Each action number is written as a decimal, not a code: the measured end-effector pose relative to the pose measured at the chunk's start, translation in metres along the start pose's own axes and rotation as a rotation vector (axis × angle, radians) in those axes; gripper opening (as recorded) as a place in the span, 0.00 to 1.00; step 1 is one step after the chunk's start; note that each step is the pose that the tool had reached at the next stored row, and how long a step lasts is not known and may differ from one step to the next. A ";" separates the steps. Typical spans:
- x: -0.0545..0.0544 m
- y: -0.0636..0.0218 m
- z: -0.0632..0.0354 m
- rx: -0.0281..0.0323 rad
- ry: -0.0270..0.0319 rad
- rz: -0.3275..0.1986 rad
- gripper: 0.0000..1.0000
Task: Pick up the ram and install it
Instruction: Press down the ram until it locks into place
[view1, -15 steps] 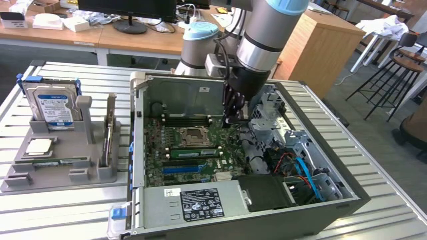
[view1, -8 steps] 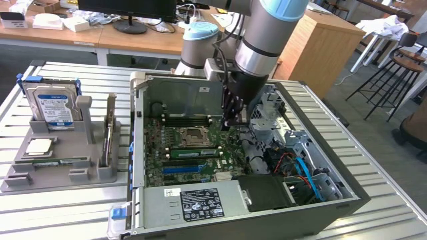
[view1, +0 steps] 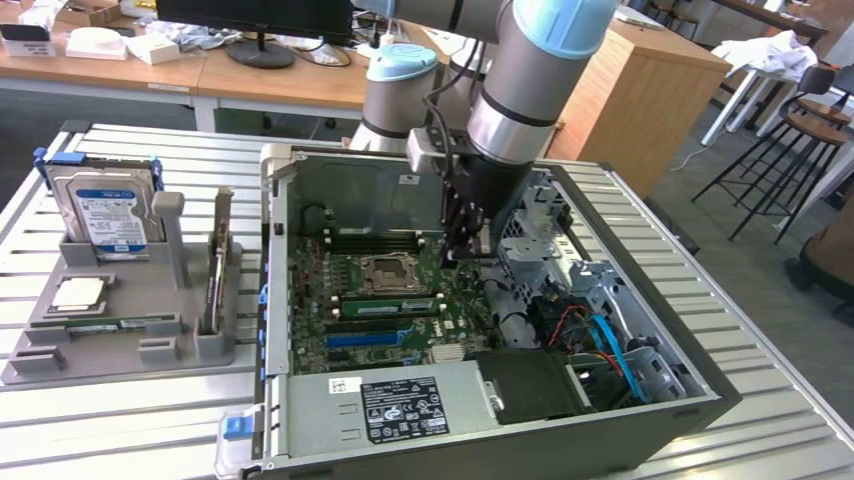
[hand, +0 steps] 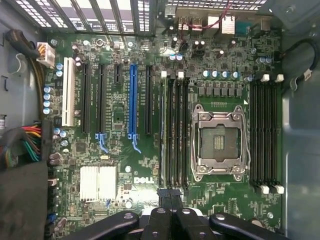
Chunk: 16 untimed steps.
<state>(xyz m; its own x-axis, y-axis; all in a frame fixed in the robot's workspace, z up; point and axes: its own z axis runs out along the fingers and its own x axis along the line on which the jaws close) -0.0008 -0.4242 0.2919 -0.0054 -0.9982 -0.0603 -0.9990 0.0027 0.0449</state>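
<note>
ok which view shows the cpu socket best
The wrist view: the cpu socket is seen straight on, with its metal frame and the contact field in the middle unobstructed. The exterior view shows it at a slant, from farther off, inside the open case.

Exterior view: soft, even room light is falling from above onto the slatted table (view1: 120, 420), whose ribs are reflecting it as pale streaks. The interior of the computer case (view1: 641, 425) is sitting darker than the table, with its deepest corner going nearly black. Wrist view: the motherboard (hand: 150, 165) is being lit evenly; the silver heatsink (hand: 98, 182) is glaring white, the vent slots (hand: 100, 12) are washing out, and the case wall (hand: 300, 160) is fading into grey shade.
</note>
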 end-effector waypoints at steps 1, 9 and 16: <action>0.000 -0.0001 0.0014 0.0000 0.0000 0.000 0.10; 0.001 -0.0005 0.0117 0.0000 0.0000 0.000 0.10; 0.001 -0.0007 0.0156 0.0000 0.0001 0.000 0.10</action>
<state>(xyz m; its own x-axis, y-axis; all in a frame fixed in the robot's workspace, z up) -0.0008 -0.4246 0.2763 -0.0054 -0.9982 -0.0602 -0.9990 0.0027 0.0449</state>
